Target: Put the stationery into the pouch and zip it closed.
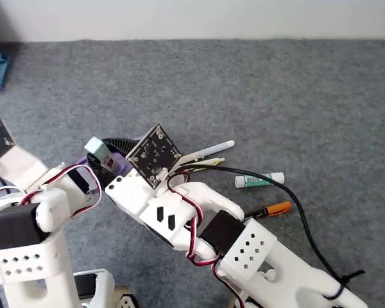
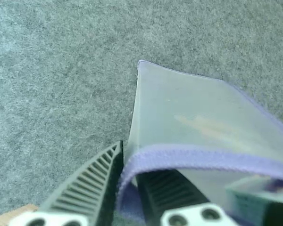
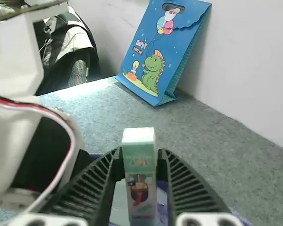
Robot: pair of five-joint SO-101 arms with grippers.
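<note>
Loading stage, judged from the layout; zipping not yet in question. Left gripper [image 2: 129,162] pinched narrow on the purple rim of the pouch [image 2: 188,117], holding that edge raised and the mouth open. Right gripper [image 3: 139,151] clamped on a small green-and-white box [image 3: 139,181] (probably an eraser), held upright at the pouch mouth, close beside the left gripper. Well apart on the grey table [image 1: 289,90], toward the right arm's side and outside the pouch: a white pen [image 1: 212,150], a yellow pen, a glue stick [image 1: 259,181] and an orange marker [image 1: 277,208].

Next move, as judged: lower the box past the raised rim, release only once inside, withdraw without snagging the rim, then fetch the four loose items one by one. Risk (a guess): box catching on the rim, or the thin wall folding under it.

Hard to make out:
- Pouch largely covered by the right arm's wrist board in the high view.
- Zip slider's position not determinable.
- Contents unreadable through the translucent wall, a faint pale streak aside.
- Box tip inside the mouth or just over it: not decidable.
- Marker partly covered by the right arm.

Blue gift bag [image 3: 162,52] against the wall, no part of the task.
</note>
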